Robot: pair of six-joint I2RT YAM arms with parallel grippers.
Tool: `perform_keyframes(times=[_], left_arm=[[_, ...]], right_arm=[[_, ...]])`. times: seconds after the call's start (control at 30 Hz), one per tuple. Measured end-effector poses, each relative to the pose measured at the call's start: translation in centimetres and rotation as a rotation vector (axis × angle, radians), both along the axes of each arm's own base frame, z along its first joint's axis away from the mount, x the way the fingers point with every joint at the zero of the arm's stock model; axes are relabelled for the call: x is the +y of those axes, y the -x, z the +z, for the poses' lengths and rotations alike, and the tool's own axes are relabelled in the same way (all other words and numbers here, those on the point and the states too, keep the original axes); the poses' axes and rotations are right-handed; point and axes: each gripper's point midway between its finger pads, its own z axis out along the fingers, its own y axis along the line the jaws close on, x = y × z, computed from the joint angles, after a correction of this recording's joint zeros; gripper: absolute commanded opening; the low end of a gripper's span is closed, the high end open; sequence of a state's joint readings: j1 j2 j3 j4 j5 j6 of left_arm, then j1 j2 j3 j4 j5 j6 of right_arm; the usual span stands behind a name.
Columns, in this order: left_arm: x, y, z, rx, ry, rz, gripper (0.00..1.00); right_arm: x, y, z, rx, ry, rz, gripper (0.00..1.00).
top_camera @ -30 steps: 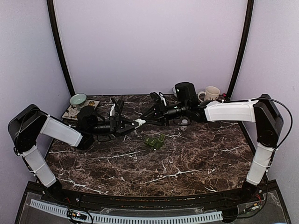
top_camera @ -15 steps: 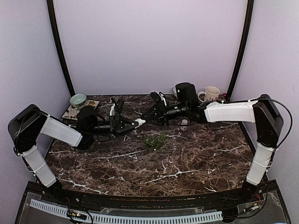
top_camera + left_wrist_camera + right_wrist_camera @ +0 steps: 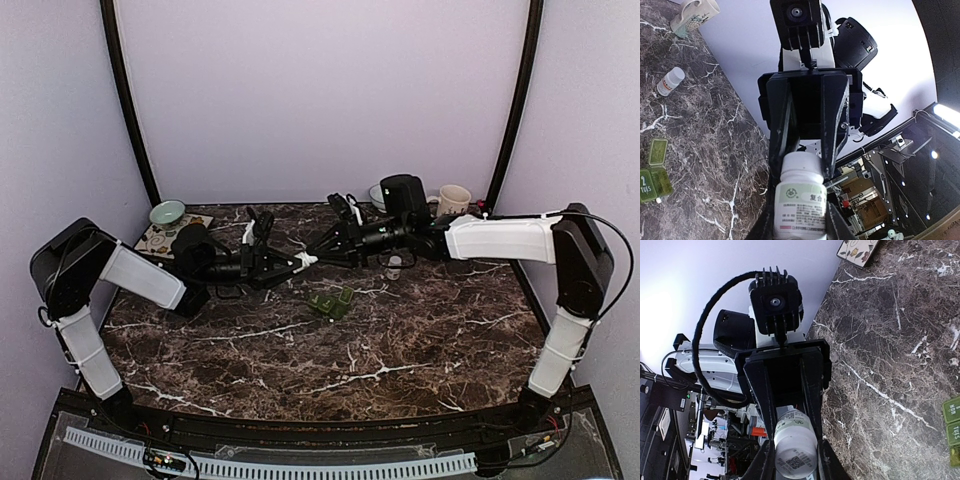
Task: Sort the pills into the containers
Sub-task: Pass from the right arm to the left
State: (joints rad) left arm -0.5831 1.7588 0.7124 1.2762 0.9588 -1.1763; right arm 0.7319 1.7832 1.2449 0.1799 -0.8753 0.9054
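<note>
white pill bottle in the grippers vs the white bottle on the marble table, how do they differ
The held white pill bottle lies sideways in mid-air, clamped by the left gripper and right gripper; the standing white bottle sits upright, untouched. The held bottle is mid-table; the standing one further right. Both have white caps.

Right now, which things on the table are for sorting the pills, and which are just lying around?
For the job:
- big bottle
- small bottle
- green pill box

Lying about:
- mug
- bowl
- tile under the bowl
</note>
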Motion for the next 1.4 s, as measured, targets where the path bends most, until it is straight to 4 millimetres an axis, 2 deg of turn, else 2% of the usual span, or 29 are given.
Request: perform_keyframes(times=[0.27,0.6,0.83,1.4], left_arm=[[-0.4,0.2,0.6,0.01,0.003,-0.047,0.07],[-0.7,0.0,2.4,0.008,0.016,-0.094,0.06],[-0.5,0.2,2.7,0.033,0.009,-0.129,0.05],[-0.3,1.6,5.1,0.089,0.044,-0.192,0.04]], right_arm=[[-0.5,0.2,0.6,-0.134,0.013,0.015,0.0],[-0.8,0.2,2.4,-0.318,0.022,0.015,0.0],[-0.6,0.4,2.7,-0.417,0.027,0.024,0.0],[-0.7,2.1,4.9,-0.602,-0.027,0.056,0.0]])
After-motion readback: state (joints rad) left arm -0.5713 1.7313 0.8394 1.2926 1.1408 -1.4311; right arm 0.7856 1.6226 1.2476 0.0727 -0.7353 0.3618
